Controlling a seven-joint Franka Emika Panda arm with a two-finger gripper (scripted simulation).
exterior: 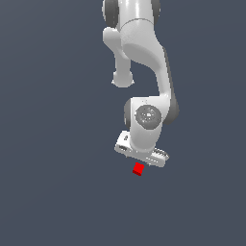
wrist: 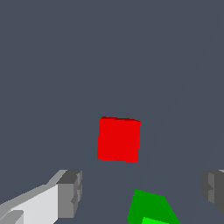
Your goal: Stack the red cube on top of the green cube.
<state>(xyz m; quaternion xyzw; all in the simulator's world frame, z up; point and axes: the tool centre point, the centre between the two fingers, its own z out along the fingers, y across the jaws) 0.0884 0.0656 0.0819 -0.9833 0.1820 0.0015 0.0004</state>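
Plain dark grey-blue surface filling both views, unmarked and even in tone.

White arm reaching down from the top edge of the exterior view, bent at a grey-capped joint, wrist turned downward near the middle of the picture.

End effector at the arm's low end, seen from behind and above in the exterior view, its body a pale slanted bar. Fingers themselves not clear there. In the wrist view, end effector wide open: one grey pad with its white finger at one side of the picture, the other grey pad at the opposite edge, a broad stretch of bare surface between them. Nothing gripped; neither pad touching a cube.

Red cube resting on the surface, just below the end effector's bar in the exterior view, partly tucked under it in the picture; whether directly beneath or a little off cannot be told from that view. In the wrist view the red cube square-on, top face showing, slightly turned, lying beyond the line between the pads rather than between them.

Green cube showing only in the wrist view, cut by the picture's edge, in the gap between the two pads. Near the red cube but apart from it, a strip of surface between the two. Hidden in the exterior view.

Red cube not stacked on green.
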